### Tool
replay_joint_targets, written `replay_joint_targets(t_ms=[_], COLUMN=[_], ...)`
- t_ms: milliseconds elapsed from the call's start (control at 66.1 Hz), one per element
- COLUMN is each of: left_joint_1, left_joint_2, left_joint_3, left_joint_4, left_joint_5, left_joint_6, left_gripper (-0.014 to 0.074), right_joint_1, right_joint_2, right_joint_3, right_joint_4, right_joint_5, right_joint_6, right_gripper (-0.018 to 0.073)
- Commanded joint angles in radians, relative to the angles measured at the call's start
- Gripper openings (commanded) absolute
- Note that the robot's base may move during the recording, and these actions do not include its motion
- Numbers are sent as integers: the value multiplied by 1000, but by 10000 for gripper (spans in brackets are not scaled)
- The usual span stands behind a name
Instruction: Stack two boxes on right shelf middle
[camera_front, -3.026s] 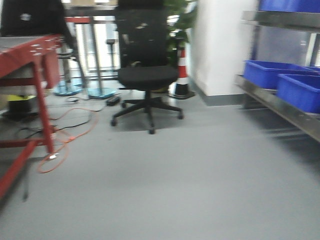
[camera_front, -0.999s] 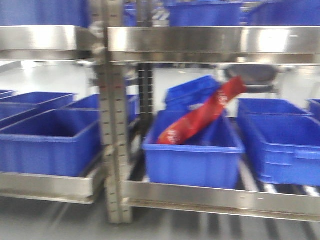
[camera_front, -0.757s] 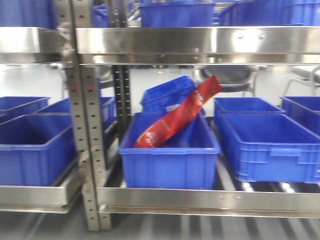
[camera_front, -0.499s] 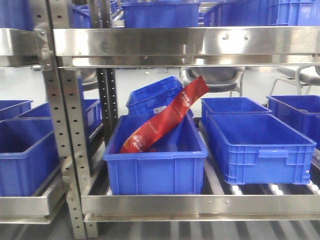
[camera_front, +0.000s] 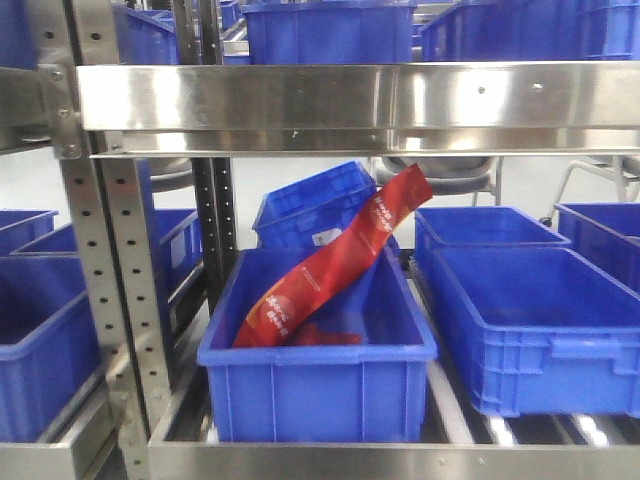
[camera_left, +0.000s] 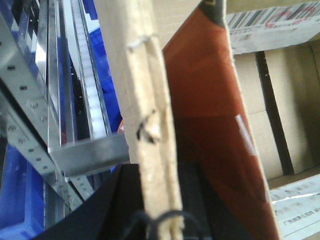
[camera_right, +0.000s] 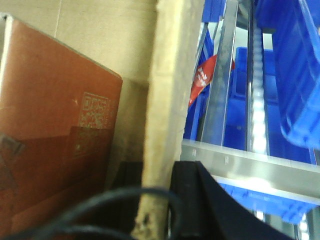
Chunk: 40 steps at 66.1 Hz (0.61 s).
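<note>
Neither gripper nor any of the boxes shows in the front view. In the left wrist view my left gripper (camera_left: 157, 202) is shut on the upright raw edge of a brown cardboard box wall (camera_left: 147, 95). A black finger sits on each side of that edge. In the right wrist view my right gripper (camera_right: 160, 200) is shut the same way on a cardboard box wall (camera_right: 167, 90). A reddish-brown carton (camera_right: 55, 130) lies inside. The steel shelf (camera_front: 350, 95) fills the front view, and its lip (camera_right: 250, 167) runs just beyond the box.
On the lower rack board stands a blue bin (camera_front: 320, 370) holding a slanted red packet (camera_front: 335, 265), with further blue bins (camera_front: 530, 320) to its right and left. A perforated upright (camera_front: 100, 280) stands at the left. More blue bins sit on the board above.
The front view swung from an open floor with an office chair to the steel shelf. The shelf and the bin with the red packet have since grown larger in view.
</note>
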Motion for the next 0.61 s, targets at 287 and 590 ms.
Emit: replay_joint_targets(t_ms=[287,590], left_joint_1=[-3,-3], left_joint_2=[-17,-17], left_joint_3=[-12,-12], left_joint_4=[-19,-19], left_joint_5=[-27,-27], left_joint_6=[8,8], left_gripper=[-111,-111], right_joint_1=[-6,-6], right_joint_2=[-11,-11], right_joint_3=[-15,-15], right_joint_4=[-27,-27], right_joint_5=[-75,-75], right_joint_6=[-7,-7], right_gripper=[-155,-155])
